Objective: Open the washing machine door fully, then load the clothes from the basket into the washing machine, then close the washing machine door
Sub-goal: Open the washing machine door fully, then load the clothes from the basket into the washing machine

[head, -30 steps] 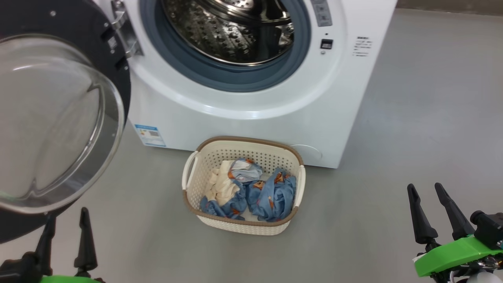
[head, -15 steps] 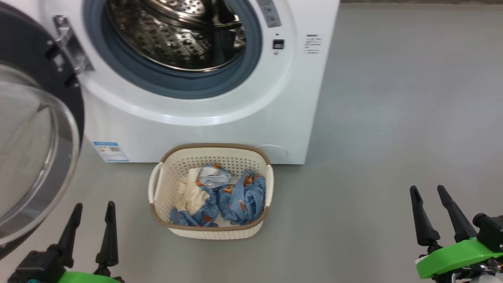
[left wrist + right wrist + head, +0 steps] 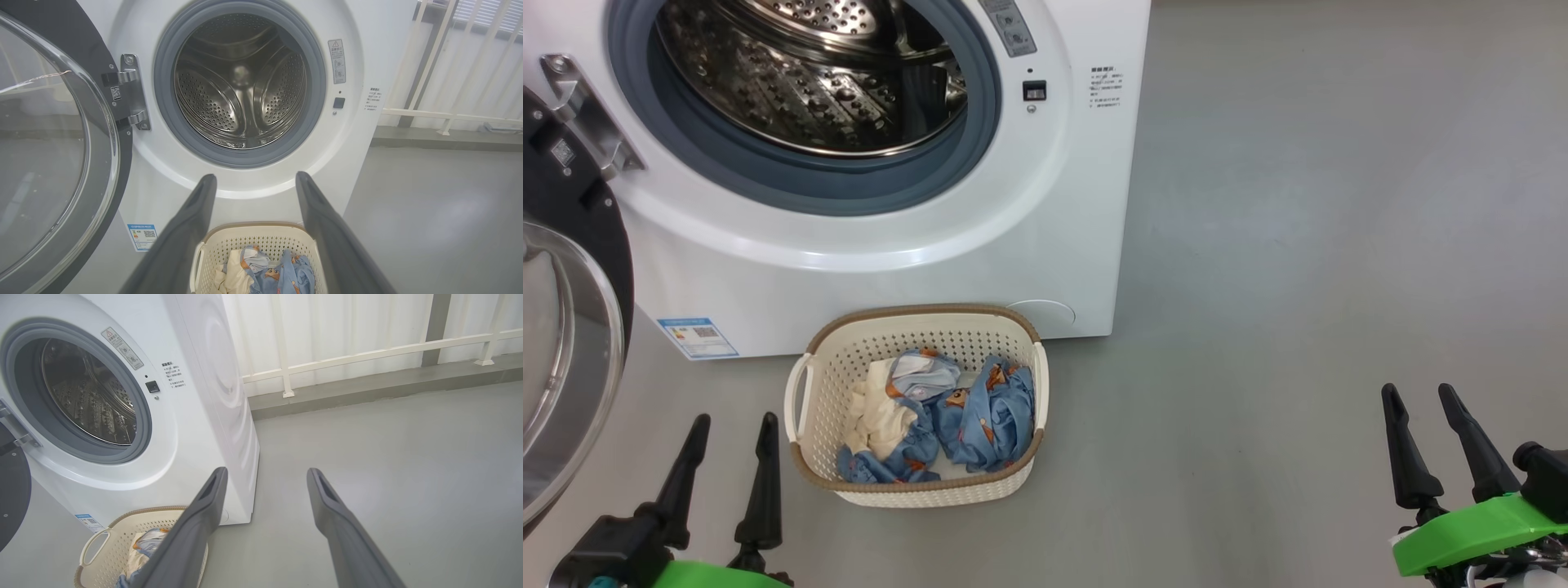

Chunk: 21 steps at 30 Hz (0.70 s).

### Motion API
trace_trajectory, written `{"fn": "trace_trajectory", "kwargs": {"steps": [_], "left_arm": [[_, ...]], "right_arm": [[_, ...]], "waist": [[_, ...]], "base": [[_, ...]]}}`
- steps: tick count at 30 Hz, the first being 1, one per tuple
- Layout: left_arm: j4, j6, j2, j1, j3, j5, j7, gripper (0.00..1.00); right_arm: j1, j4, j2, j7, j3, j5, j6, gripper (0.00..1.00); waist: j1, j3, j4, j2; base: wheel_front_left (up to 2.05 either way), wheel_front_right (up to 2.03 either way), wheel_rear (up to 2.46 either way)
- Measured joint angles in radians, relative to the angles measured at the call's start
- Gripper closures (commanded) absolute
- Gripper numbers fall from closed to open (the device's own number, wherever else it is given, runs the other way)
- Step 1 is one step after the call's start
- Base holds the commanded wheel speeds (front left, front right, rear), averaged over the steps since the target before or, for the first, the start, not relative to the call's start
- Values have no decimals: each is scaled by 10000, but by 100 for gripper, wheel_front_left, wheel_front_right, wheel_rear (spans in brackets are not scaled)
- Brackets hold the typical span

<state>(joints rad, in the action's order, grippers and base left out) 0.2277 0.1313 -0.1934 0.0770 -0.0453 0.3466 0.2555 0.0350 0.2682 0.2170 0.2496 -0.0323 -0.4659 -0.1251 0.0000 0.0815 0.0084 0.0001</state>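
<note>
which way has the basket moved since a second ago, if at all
No. The basket keeps its place by the round cover of the washing machine; the leftward shift is the camera turning.

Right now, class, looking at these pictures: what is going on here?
A two-armed robot faces a washing machine whose door stands swung open to the left, the drum empty. The clothes lie in the basket on the floor before the machine. The left gripper and right gripper hover open, holding nothing; loading has not yet begun.
</note>
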Motion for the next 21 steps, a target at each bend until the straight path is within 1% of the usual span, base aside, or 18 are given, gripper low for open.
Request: {"fn": "trace_trajectory", "kwargs": {"steps": [21], "left_arm": [[217, 0, -40, 1, -362, 476, 0, 0]], "right_arm": [[-44, -21, -13, 0, 38, 0, 0, 0]], "waist": [[0, -139, 58, 0]], "base": [[1, -3, 2]]}}
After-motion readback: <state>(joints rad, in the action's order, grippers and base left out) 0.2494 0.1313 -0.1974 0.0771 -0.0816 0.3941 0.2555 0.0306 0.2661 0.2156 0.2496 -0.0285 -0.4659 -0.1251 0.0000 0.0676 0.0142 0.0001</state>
